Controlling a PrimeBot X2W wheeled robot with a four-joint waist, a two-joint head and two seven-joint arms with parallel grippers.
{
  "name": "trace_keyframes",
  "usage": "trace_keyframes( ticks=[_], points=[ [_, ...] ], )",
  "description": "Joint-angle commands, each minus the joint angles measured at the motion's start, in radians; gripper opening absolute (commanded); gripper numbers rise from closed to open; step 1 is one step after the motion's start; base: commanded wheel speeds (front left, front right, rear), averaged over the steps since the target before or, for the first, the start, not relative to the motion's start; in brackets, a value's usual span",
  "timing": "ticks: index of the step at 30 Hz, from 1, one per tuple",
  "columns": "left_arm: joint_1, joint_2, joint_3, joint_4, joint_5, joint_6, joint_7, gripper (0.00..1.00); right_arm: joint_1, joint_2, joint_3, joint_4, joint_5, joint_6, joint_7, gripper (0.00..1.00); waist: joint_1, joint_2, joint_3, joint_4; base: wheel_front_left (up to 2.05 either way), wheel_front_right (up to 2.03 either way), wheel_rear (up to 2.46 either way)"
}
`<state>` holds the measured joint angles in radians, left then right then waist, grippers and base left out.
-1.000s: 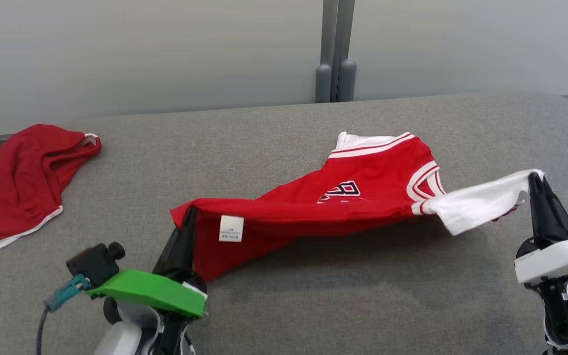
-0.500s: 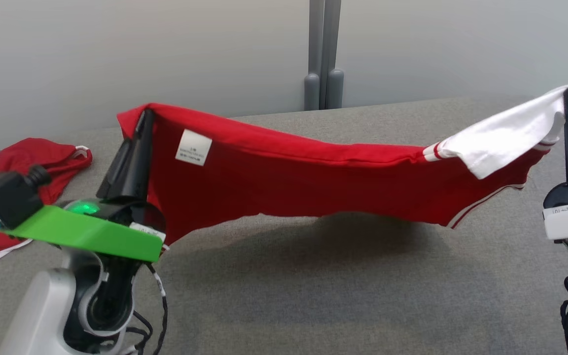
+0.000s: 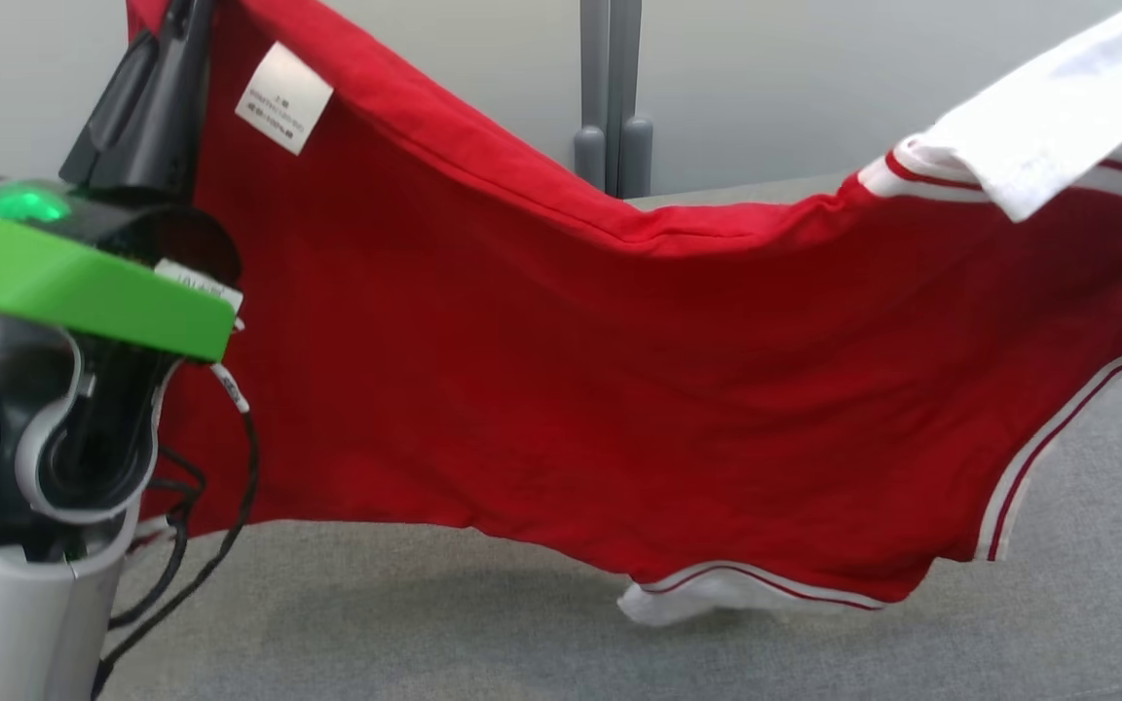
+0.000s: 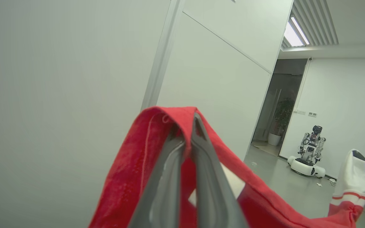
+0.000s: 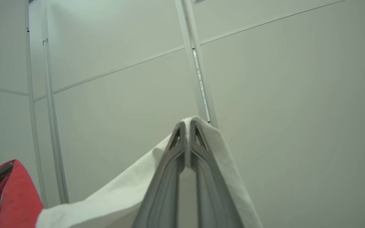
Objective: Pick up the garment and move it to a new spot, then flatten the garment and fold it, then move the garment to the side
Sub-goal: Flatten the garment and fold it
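Red short-sleeved jersey w/ white trim (image 3: 561,389) is up in the air, stretched wide btw both arms, hanging like a curtain over the grey fabric-covered surface (image 3: 376,633). Left gripper (image 4: 187,133): two long dark fingers pressed together, pinching a red corner of the jersey. In the left wrist view the cloth folds right over the tips. Small white care label (image 3: 283,97) sits just beside those fingers, facing the head cam. Right gripper (image 5: 187,129) is likewise clamped tight, w/ the white sleeve (image 3: 1058,127) nipped in its tips and draping down both sides. Top edge sags in the middle, high at both ends. Lowest bit, a white edge w/ a red stripe (image 3: 717,589), hangs very near the grey surface; can't tell if it touches. Bright green plastic bracket (image 3: 84,292) rides on the left wrist, green light lit beside it. Pale wall panels and a grey post (image 3: 610,97) behind. Far bg in the left wrist view: another white wheeled robot (image 4: 309,155) on the floor.
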<state>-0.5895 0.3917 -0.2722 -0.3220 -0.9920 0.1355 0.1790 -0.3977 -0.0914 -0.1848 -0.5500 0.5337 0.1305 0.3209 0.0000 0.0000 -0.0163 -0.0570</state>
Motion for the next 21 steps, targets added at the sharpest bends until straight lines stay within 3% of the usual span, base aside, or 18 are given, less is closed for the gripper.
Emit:
trace_keyframes(
  ticks=[1,8,13,16,21],
  points=[
    [-0.032,0.008,-0.007,0.025,0.007,0.003,0.016,0.00,-0.036,0.000,0.014,0.020,0.001,0.000,0.011,0.00,0.0000,0.0000,0.021,-0.008,0.00,0.00,0.00],
    [-0.188,0.029,-0.021,0.182,0.029,-0.004,0.076,0.00,-0.220,-0.012,0.072,0.150,-0.035,0.000,-0.005,0.00,0.0000,0.0000,0.130,-0.029,0.00,0.00,0.00],
    [-0.403,0.055,-0.038,0.392,0.094,-0.011,0.112,0.00,-0.498,0.001,0.107,0.388,-0.076,0.000,-0.075,0.00,0.0000,0.0000,0.254,-0.070,0.00,0.00,0.00],
    [-0.554,0.063,-0.057,0.547,0.164,-0.016,0.097,0.00,-0.703,0.013,0.123,0.587,-0.135,0.000,-0.176,0.00,0.0000,0.0000,0.319,-0.102,0.00,0.00,0.00],
    [-0.772,0.039,-0.064,0.773,0.278,-0.029,-0.071,0.00,-0.975,0.036,0.105,0.886,-0.205,0.000,-0.405,0.00,0.0000,0.0000,0.393,-0.161,0.00,0.00,0.00]
  ],
)
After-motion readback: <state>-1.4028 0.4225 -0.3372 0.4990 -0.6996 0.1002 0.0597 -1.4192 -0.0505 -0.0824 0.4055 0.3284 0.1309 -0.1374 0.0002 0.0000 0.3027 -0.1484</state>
